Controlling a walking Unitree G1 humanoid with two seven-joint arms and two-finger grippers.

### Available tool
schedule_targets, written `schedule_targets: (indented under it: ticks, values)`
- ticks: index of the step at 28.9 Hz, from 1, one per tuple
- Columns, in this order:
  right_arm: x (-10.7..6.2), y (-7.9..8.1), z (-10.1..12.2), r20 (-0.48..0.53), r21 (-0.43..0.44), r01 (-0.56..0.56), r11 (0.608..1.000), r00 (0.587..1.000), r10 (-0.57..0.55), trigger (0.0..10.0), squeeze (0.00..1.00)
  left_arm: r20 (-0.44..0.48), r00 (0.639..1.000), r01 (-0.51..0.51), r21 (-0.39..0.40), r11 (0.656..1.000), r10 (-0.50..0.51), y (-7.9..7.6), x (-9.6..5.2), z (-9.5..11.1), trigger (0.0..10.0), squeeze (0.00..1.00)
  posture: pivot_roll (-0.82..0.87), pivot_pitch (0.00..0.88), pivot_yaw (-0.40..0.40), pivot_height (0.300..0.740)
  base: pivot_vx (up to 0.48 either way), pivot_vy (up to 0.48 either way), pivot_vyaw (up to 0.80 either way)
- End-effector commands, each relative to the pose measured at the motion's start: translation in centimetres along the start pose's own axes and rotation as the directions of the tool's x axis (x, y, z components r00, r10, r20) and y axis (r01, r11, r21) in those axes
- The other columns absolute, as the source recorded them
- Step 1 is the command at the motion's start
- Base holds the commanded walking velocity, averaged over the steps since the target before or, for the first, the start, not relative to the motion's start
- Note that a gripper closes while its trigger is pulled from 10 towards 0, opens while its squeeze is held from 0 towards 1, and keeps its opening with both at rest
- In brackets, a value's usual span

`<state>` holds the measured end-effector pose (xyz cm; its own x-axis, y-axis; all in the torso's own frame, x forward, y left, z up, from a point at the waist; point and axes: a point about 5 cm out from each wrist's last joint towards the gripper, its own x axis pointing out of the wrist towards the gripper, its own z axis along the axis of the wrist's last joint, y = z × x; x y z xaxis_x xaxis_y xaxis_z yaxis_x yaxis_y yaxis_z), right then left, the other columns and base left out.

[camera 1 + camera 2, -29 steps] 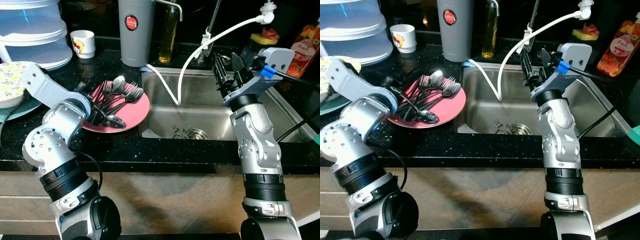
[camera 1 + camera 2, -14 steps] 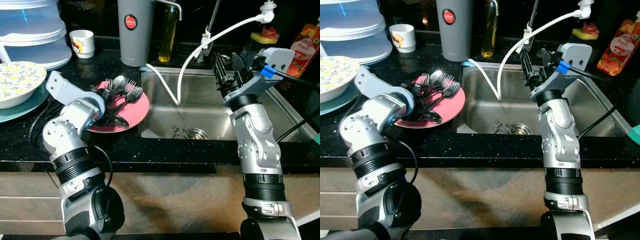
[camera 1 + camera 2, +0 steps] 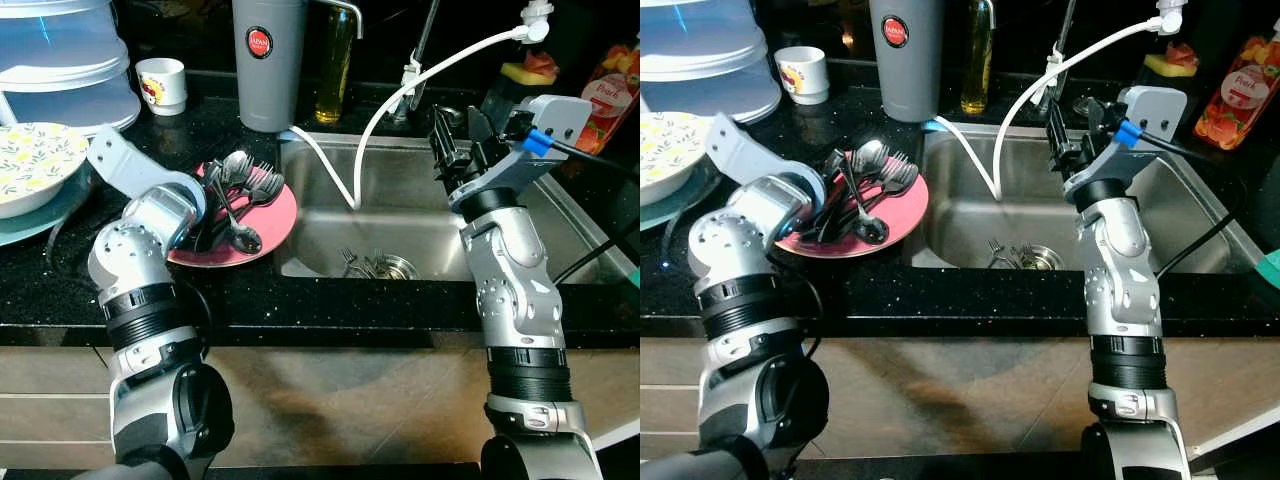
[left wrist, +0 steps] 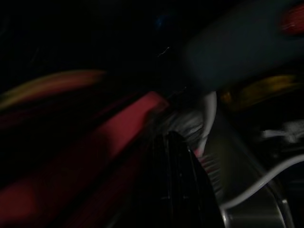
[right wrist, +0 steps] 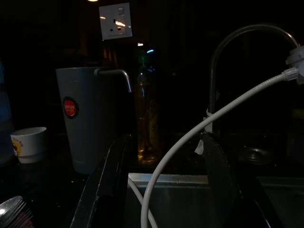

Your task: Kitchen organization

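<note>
Reaching onto the pink plate (image 3: 272,222), the left gripper (image 3: 212,205) sits among the heap of cutlery (image 3: 238,190); whether its fingers are spread or pinching a piece cannot be told. That plate rests on the black counter (image 3: 300,292) just left of the sink (image 3: 560,215). Over the sink the right gripper (image 3: 455,150) hangs with fingers spread, holding nothing. More forks (image 3: 365,263) lie by the sink's drain, and a white hose (image 3: 410,95) arcs above it.

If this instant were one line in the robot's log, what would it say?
left tool: at cutlery pile on pink plate | right tool: open, raised over sink | forks in sink
</note>
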<state>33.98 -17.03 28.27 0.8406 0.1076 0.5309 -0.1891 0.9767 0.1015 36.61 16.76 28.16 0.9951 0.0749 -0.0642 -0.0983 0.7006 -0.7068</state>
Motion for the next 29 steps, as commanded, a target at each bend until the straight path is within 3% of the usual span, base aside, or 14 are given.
schedule_targets:
  ticks: [1,3,4,6,8,9,13,15,18,19,20,21,23,29]
  values:
    - [-0.1,-0.6,0.2,0.008,-0.004,0.023,1.0,1.0,-0.023,10.0,0.0,0.059,0.992,0.108,0.058,0.992,-0.112,-2.3,-0.5,1.1,0.0,0.0,0.1,0.027,-0.032,0.74,0.0,0.0,0.0]
    - [-0.1,-0.5,0.2,0.009,-0.003,0.023,1.0,1.0,-0.023,10.0,0.0,0.079,0.984,0.149,0.098,0.984,-0.157,-3.1,-0.5,1.5,0.0,0.0,0.1,0.025,-0.028,0.74,0.0,0.0,0.0]
    - [-0.1,-0.5,0.2,0.01,-0.002,0.024,1.0,1.0,-0.024,10.0,0.0,0.072,0.979,0.182,0.124,0.975,-0.192,-3.8,-0.4,1.6,10.0,0.0,0.1,0.024,-0.025,0.74,0.0,0.0,0.0]
    - [-0.1,-0.4,0.2,0.011,-0.002,0.025,1.0,1.0,-0.024,10.0,0.0,0.064,0.972,0.211,0.202,0.956,-0.228,-4.8,-0.3,1.6,10.0,0.0,0.1,0.025,-0.015,0.74,0.0,0.0,0.0]
    - [-0.2,-0.4,0.2,0.013,-0.003,0.026,1.0,1.0,-0.026,10.0,0.0,0.046,0.978,0.187,0.219,0.958,-0.202,-4.7,-0.1,1.4,10.0,0.0,0.09,0.023,-0.008,0.74,0.0,0.0,0.0]
    - [-0.3,-0.5,0.2,0.013,-0.005,0.032,0.999,0.999,-0.032,10.0,0.0,0.016,0.992,0.122,0.197,0.973,-0.128,-4.0,0.2,1.1,10.0,1.0,0.09,0.023,-0.004,0.74,0.0,0.0,0.0]
    - [-0.7,-0.7,0.3,0.011,-0.011,0.042,0.999,0.999,-0.042,10.0,0.0,-0.037,0.999,0.012,0.226,0.974,-0.004,-2.2,0.4,0.3,10.0,1.0,0.08,0.024,0.003,0.74,0.0,0.0,0.0]
    - [-1.0,-0.9,0.2,0.007,-0.016,0.048,0.999,0.999,-0.048,10.0,0.0,-0.083,0.991,-0.076,0.288,0.955,0.104,-0.4,0.1,-0.7,10.0,1.0,0.09,0.025,0.005,0.74,0.0,0.0,0.0]
    - [-1.0,-1.0,0.2,0.005,-0.016,0.049,0.999,0.999,-0.049,10.0,0.0,-0.11,0.985,-0.092,0.325,0.941,0.134,0.2,0.0,-1.2,10.0,1.0,0.09,0.025,0.004,0.74,0.0,0.0,0.0]
    - [-1.0,-1.0,0.1,0.003,-0.015,0.049,0.999,0.999,-0.049,10.0,0.0,-0.13,0.98,-0.095,0.372,0.923,0.153,0.8,0.0,-1.7,10.0,0.84,0.09,0.025,0.004,0.74,0.0,0.0,0.0]
    - [-1.0,-1.0,0.1,0.003,-0.015,0.049,0.999,0.999,-0.049,10.0,0.0,-0.13,0.98,-0.095,0.372,0.923,0.153,0.8,0.0,-1.7,10.0,0.84,0.09,0.025,0.004,0.74,0.0,0.0,0.0]
    - [-0.9,-0.8,0.0,0.001,-0.011,0.044,0.999,0.999,-0.044,10.0,0.0,-0.154,0.977,-0.073,0.412,0.908,0.149,0.9,0.0,-2.3,10.0,0.0,0.1,0.022,-0.001,0.74,0.0,0.0,0.0]
    - [-0.6,-0.4,-0.1,0.002,-0.002,0.03,1.0,1.0,-0.03,10.0,0.0,-0.177,0.976,-0.025,0.49,0.871,0.127,0.6,0.1,-3.4,10.0,0.0,0.1,0.022,-0.001,0.74,0.0,0.0,0.0]
    - [-0.5,-0.2,-0.1,0.004,0.001,0.025,1.0,1.0,-0.025,10.0,0.0,-0.172,0.972,-0.025,0.596,0.803,0.158,1.4,0.7,-4.9,10.0,0.0,0.11,0.01,0.002,0.74,0.0,0.0,0.0]
